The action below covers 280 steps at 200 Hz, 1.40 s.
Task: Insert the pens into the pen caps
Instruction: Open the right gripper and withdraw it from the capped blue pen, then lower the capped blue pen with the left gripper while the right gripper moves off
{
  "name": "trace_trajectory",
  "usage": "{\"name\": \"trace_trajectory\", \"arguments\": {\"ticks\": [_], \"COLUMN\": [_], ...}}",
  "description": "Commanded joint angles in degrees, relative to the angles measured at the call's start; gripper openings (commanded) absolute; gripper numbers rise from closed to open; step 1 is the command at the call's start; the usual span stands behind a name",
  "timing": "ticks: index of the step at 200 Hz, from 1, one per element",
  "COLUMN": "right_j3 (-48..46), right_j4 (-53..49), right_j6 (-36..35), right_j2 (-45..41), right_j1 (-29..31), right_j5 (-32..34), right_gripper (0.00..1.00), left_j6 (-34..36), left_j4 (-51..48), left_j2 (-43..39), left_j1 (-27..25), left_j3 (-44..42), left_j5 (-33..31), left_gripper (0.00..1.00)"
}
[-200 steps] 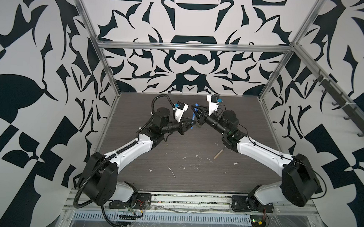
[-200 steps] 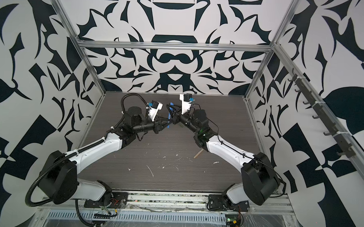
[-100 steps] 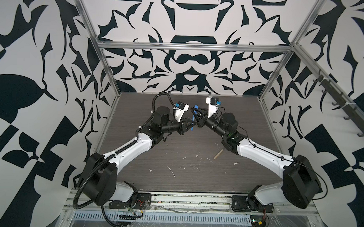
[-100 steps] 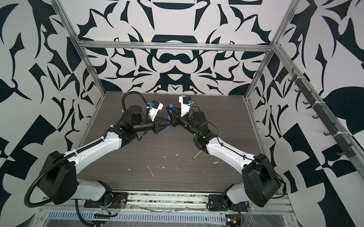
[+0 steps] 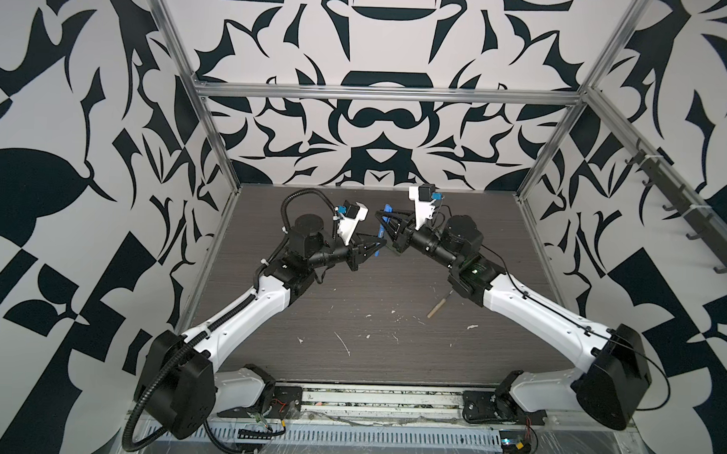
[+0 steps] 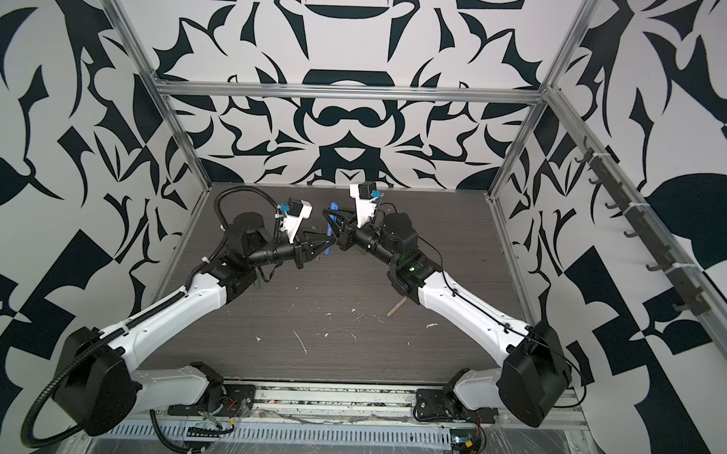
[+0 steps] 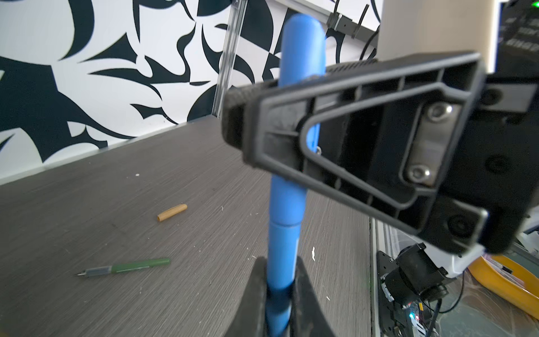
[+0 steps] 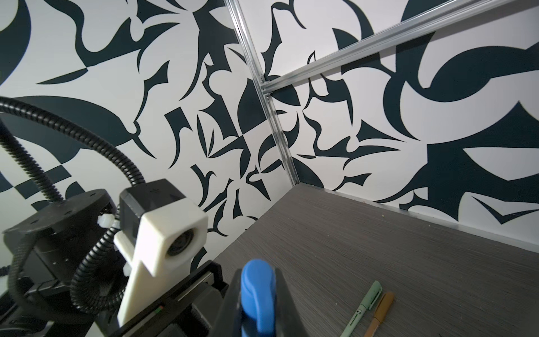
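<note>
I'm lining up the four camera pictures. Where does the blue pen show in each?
In both top views: blue pen, mid-rear, held up above the table.
Left wrist: running from the lens through the picture's middle.
Right wrist: its rounded end, near foreground.
Shared landmark: the dark wood-grain table.

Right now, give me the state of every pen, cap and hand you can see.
left hand, shut on blue pen
right hand, shut on blue cap
blue cap, pushed onto blue pen
dark green pen, uncapped, lying flat
tan cap, loose, lying flat
pale green pen, lying flat, seemingly capped
brown pen, lying flat, seemingly capped
</note>
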Motion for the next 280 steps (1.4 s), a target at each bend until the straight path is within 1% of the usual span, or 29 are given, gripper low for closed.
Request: {"name": "trace_trajectory", "arguments": {"ticks": [1,21,31,57,85,113,131,174,190,208,212,234,252,260,280], "right_j3": [0.4,2.0,2.2,2.3,0.6,-1.3,-3.2,-8.1,-9.4,-10.0,-10.1,-11.2,-11.4,-11.2,-11.2], "right_j4": [-19.9,-21.1,-21.9,-25.3,-26.6,-29.5,-30.2,-28.4,-27.2,-27.4,-27.5,-27.4,-29.1,-30.3,-31.4], "right_j6": [-0.8,-1.5,-1.8,-2.3,-3.6,-6.9,-7.3,-2.9,-0.9,1.3,1.7,4.4,6.0,6.6,8.7], "right_j2": [0.2,-1.2,-2.3,-3.6,-8.0,-12.7,-13.8,-13.1,-12.9,-12.1,-11.9,-11.3,-10.8,-10.4,-9.2], "right_j1": [2.4,2.5,2.5,2.4,2.4,2.0,0.3,-6.0,-8.2,-10.5,-11.1,-13.8,-15.3,-15.9,-17.5], "right_j5": [-11.2,-10.8,-10.4,-11.7,-9.3,-2.9,-1.1,0.3,0.3,2.1,2.2,3.1,6.9,8.0,8.2], "right_gripper": [0.16,0.21,0.25,0.33,0.33,0.32,0.31,0.30,0.30,0.30,0.30,0.30,0.30,0.30,0.30], "left_j6": [-3.4,-3.0,-3.0,-3.3,-3.2,-2.9,-3.1,-3.1,-3.3,-5.2,-5.9,-10.3,-14.1,-15.1,-16.4], "left_j4": [16.5,15.1,15.4,14.4,15.0,15.1,15.6,15.4,13.9,8.2,6.5,-4.9,-14.7,-18.8,-26.5], "left_j2": [-2.7,-3.2,-3.5,-3.3,-3.0,-3.1,-2.7,-1.5,-0.7,1.1,3.4,8.9,14.5,17.6,25.2], "left_j1": [5.0,4.6,4.6,4.6,4.6,4.6,4.5,4.4,4.3,4.1,3.9,3.5,3.5,3.5,3.3], "left_j3": [0.6,-0.5,-1.4,-1.5,-1.9,-2.6,-3.1,-3.3,-3.1,-1.4,-0.9,2.5,6.4,8.8,15.5], "left_j5": [-11.3,-11.7,-12.4,-12.7,-12.6,-12.3,-12.0,-11.9,-12.6,-15.4,-16.4,-21.2,-24.4,-24.8,-22.6], "left_gripper": [0.00,0.00,0.00,0.00,0.00,0.00,0.00,0.00,0.00,0.00,0.00,0.00,0.01,0.02,0.02]}}
